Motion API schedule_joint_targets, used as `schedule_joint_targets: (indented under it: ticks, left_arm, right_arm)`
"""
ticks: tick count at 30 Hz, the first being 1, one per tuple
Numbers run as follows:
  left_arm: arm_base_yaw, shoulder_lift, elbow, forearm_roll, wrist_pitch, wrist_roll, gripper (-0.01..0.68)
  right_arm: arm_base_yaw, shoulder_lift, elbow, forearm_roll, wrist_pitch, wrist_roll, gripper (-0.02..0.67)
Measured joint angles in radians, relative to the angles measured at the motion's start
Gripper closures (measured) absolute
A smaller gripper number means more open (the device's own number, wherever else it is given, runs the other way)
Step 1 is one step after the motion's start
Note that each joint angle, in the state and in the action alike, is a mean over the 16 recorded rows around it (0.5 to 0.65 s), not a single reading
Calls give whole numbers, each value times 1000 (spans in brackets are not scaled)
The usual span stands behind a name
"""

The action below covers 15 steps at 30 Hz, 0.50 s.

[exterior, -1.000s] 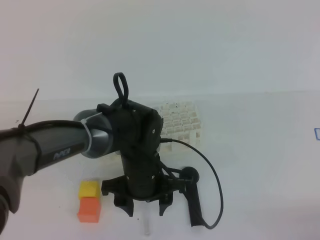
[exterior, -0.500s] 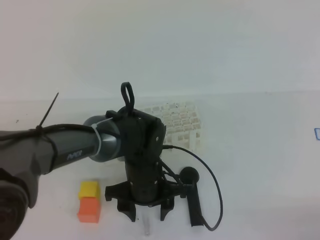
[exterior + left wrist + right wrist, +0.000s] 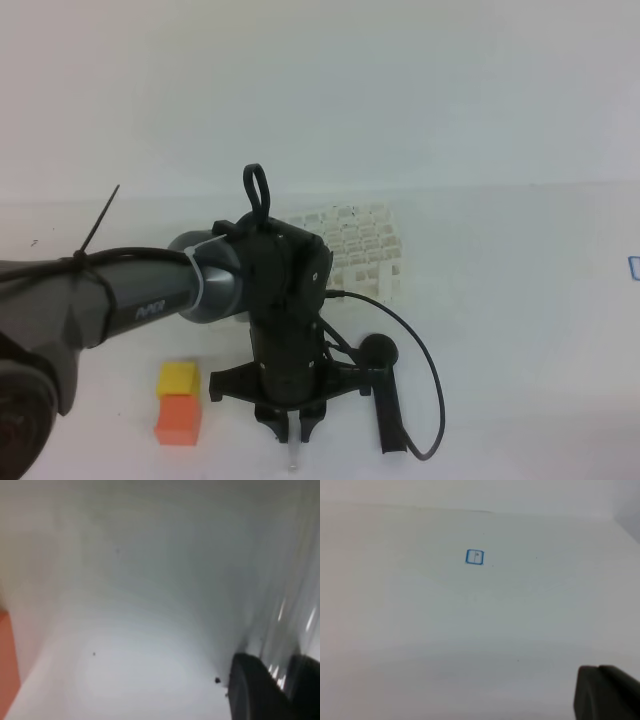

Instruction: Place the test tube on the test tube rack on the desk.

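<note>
The left gripper (image 3: pixel 291 428) pinches the test tube (image 3: pixel 292 455), which lies on the desk (image 3: pixel 520 300) near the front edge, well short of the test tube rack (image 3: pixel 360 250). It should probably squeeze gently and lift straight, so the tube doesn't slip.

white brand lettering on the left arm (image 3: pixel 150 305) — too blurred to read

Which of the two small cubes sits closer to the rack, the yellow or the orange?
The yellow cube. It lies on the far side of the orange cube, touching it, toward the white test tube rack; the orange one is nearer the desk's front edge.
</note>
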Motion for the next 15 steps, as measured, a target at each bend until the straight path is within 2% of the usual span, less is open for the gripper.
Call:
schedule_joint_targets:
  ticks: [3,6,15]
  left_arm:
    - [0,-5,1,7,3,19,532]
    - [1,-15,2,26,-1,53,562]
    - [15,-73,-20,134,-56,221,568]
  right_arm:
    - [0,0,0,0,0,0,654]
    - [0,0,0,0,0,0,654]
    - [0,0,0,0,0,0,654]
